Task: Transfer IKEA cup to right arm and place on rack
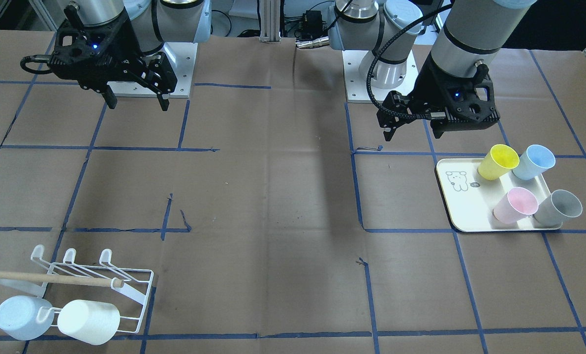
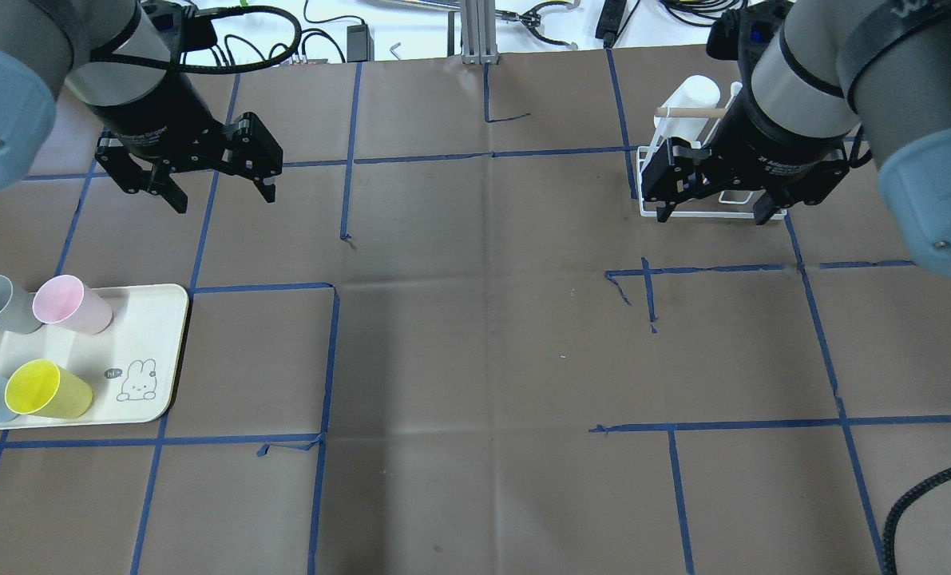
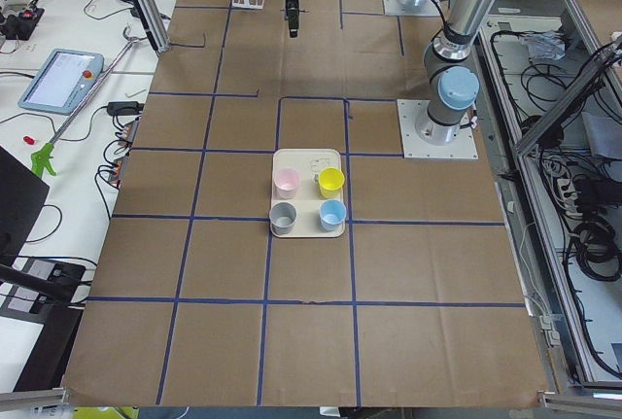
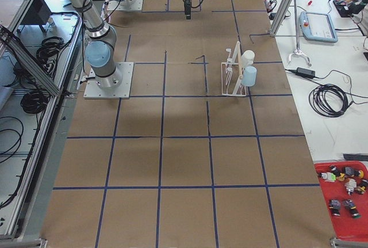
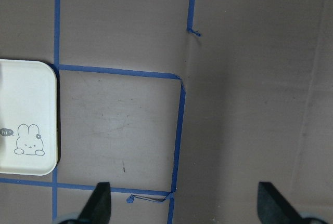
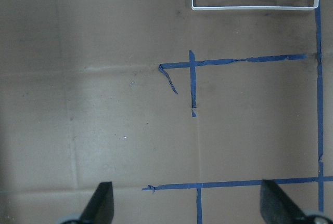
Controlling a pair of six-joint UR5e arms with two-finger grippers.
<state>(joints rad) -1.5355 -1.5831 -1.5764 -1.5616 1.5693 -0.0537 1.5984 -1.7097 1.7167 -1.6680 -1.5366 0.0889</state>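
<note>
Several cups stand upright on the cream bear tray [image 1: 462,209]: yellow [image 1: 497,162], blue [image 1: 533,162], pink [image 1: 516,205] and grey [image 1: 558,209]. My left gripper [image 2: 223,200] is open and empty, hovering above the table beyond the tray [image 2: 152,319]; the left wrist view shows its fingertips [image 5: 99,203] spread wide and the tray's corner [image 5: 26,109]. My right gripper [image 2: 712,216] is open and empty, hovering above the table on my side of the white wire rack [image 2: 643,188]. The rack [image 1: 125,282] holds a pale blue cup [image 1: 22,317] and a white cup [image 1: 88,322] on its prongs.
The table is covered in brown paper with a blue tape grid [image 2: 491,153]. The two arm bases [image 1: 379,73] stand at the robot's edge. A wooden rod [image 1: 51,278] lies across the rack. The rack's edge shows in the right wrist view [image 6: 255,7].
</note>
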